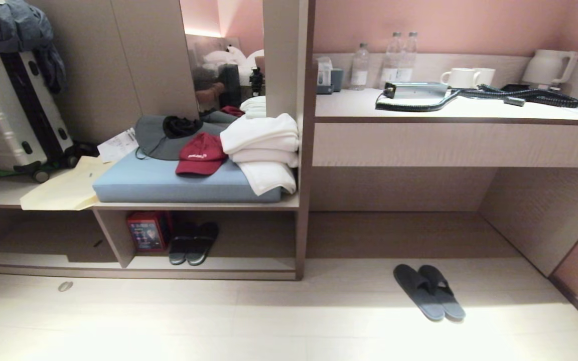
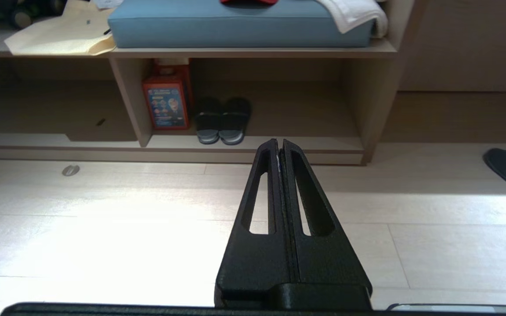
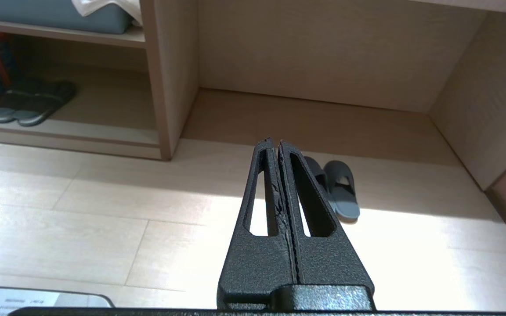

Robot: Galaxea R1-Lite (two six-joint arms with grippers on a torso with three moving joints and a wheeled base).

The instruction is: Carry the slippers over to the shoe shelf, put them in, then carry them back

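I see the slippers (image 1: 429, 292) lying side by side on the floor, just in front of the tall desk recess, well apart from the shoe shelf (image 1: 249, 263) on the left. Their long way runs slanted toward me. My right gripper (image 3: 275, 141) is nearer, pointing almost straight at them, fingers pressed together, holding nothing. My left gripper (image 2: 278, 141) has its fingers together too.

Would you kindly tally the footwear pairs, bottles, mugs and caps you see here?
Blue-grey flat slippers, pairs on the floor: 1
Dark slippers with pale sole edges, pairs in the low shelf: 1
Clear plastic bottles: 3
White mugs: 2
Red cap: 1
Total: 8
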